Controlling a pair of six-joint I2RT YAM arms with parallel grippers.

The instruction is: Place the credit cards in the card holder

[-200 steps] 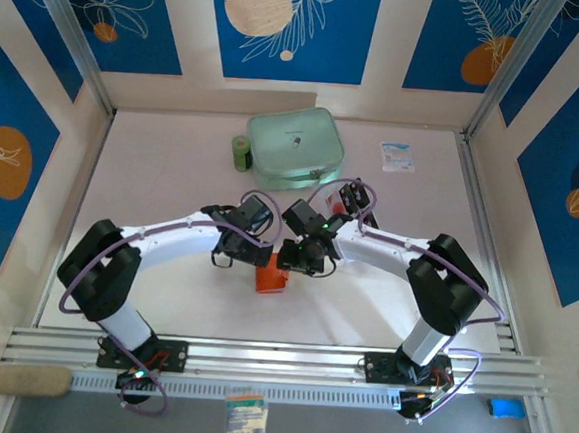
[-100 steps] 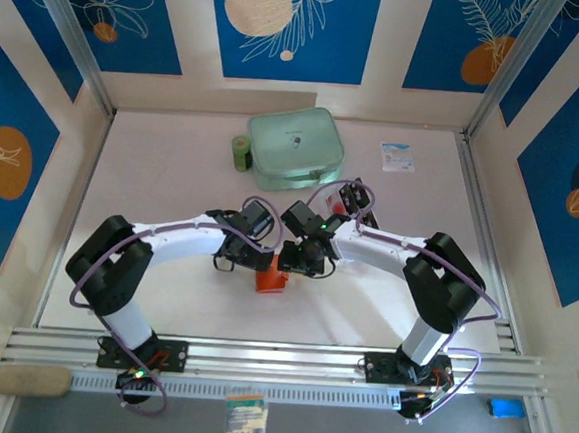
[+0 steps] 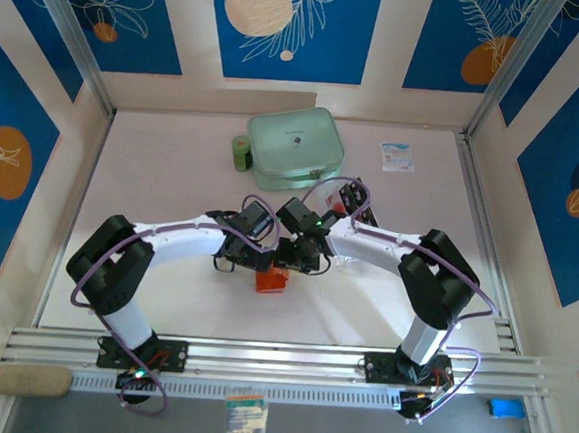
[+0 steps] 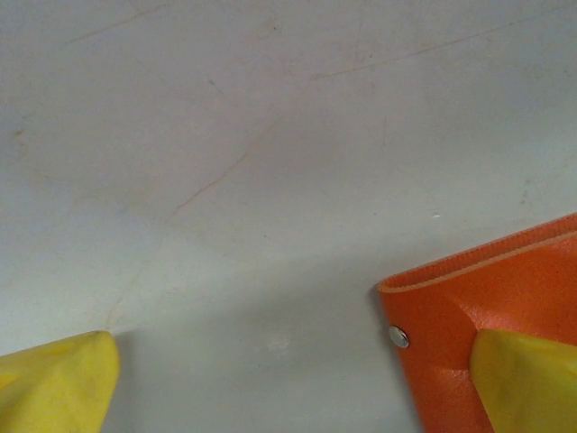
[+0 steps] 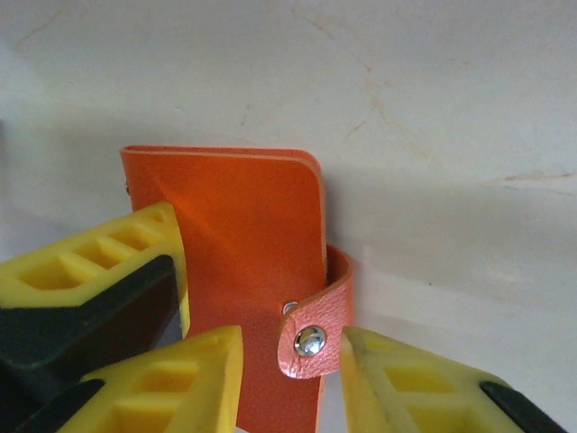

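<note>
So we're really early in this one. The card holder point(image 3: 270, 280) is lying flat on the bench, about mid-width and a bit toward the near edge. It's folded shut, and I can't see a card in it.

The right end effector point(image 5: 290, 341) has its fingers apart on either side of the little snap strap point(image 5: 311, 338). It isn't pinching the strap yet, and there's a visible gap on at least one side. The strap looks popped and curls up off the cover.

The left end effector point(image 4: 293, 361) is spread wide. One yellow fingertip point(image 4: 527, 379) sits over the wallet's corner and the other is out over bare bench, so I'd guess it's just pinning the wallet down.

I think the credit cards point(image 3: 351, 194) are that dark-and-red bit further back by the right arm, but it's too small to be sure.

What's left is basically everything: open the flap, fetch the cards, slide them in.
</note>
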